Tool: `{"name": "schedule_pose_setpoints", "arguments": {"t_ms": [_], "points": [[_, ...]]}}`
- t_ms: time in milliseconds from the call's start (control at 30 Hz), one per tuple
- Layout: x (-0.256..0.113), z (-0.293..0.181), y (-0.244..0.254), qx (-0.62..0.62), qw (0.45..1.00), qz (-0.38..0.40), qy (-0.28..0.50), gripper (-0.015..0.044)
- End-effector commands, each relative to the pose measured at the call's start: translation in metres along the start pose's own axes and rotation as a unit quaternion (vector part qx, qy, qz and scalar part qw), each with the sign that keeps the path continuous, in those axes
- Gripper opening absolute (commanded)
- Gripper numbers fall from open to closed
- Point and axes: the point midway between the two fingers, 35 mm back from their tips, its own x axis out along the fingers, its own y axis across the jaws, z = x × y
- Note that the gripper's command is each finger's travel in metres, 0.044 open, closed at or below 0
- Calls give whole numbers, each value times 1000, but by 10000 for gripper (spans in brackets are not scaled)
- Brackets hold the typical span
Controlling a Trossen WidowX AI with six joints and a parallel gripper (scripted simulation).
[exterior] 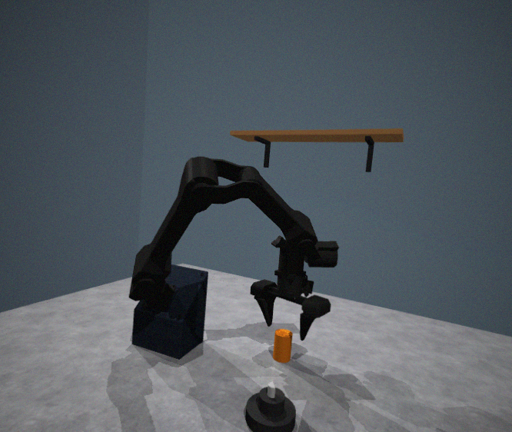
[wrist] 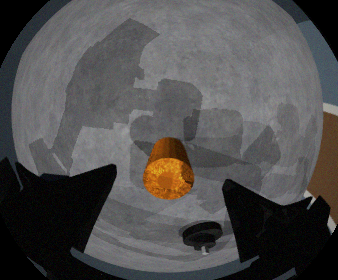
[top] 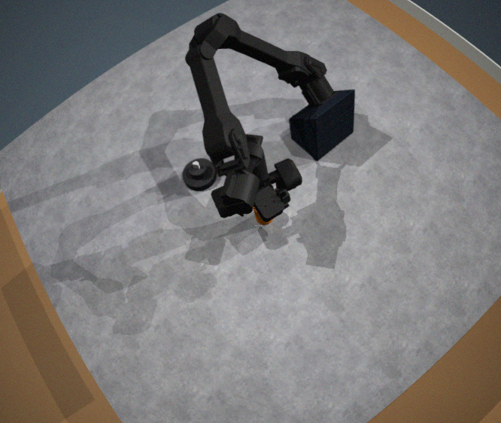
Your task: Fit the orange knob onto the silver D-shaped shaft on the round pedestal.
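Observation:
The orange knob stands upright on the table. The wrist view shows its speckled top face with a small dark notch at the right edge; its underside is hidden. My gripper is open and empty, fingers wide apart, just above and to either side of the knob. In the top view the gripper body covers most of the knob. The round black pedestal stands apart from the knob, with the bare silver shaft upright on it.
The dark blue block stands at the arm's base. A wooden shelf hangs on the wall behind the arm. The grey table top carries the arm's shadows.

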Motion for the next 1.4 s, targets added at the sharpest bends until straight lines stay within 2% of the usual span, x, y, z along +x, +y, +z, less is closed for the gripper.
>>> {"name": "schedule_pose_setpoints", "arguments": {"t_ms": [0,967,1300,1367], "points": [[9,-1,1,-5,1000,0,4,440],[53,-4,2,-4,1000,0,6,440],[53,-4,2,-4,1000,0,6,177],[53,-4,2,-4,1000,0,6,164]]}}
